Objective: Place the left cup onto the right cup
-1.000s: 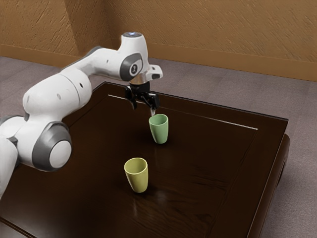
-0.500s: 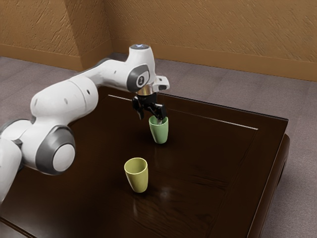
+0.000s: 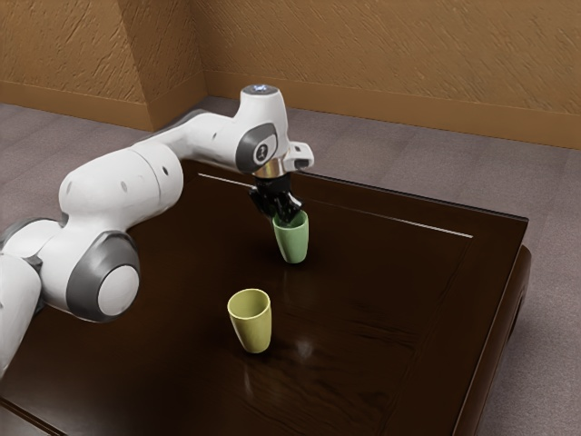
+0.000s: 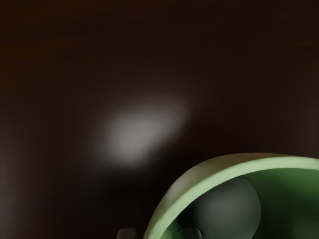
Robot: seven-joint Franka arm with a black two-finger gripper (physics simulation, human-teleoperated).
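Gripper (image 3: 288,216) pinching green cup (image 3: 292,242) by its rim wall, straddling it | cup upright on table (image 3: 408,291), just under hand | step: grasp, lift not yet made | yellow cup (image 3: 250,320) well apart from gripper | next: lift clear, carry over yellow cup, lower level.

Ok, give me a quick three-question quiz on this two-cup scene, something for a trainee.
1. Fill in: the yellow cup and the green cup stand upright and ____ from each other on the table (touching / apart).
2. Where is the gripper? A) at the yellow cup's rim B) at the green cup's rim C) resting on the table
3. True or false: the green cup lies tipped on its side.
Key: 1 apart; 2 B; 3 false.
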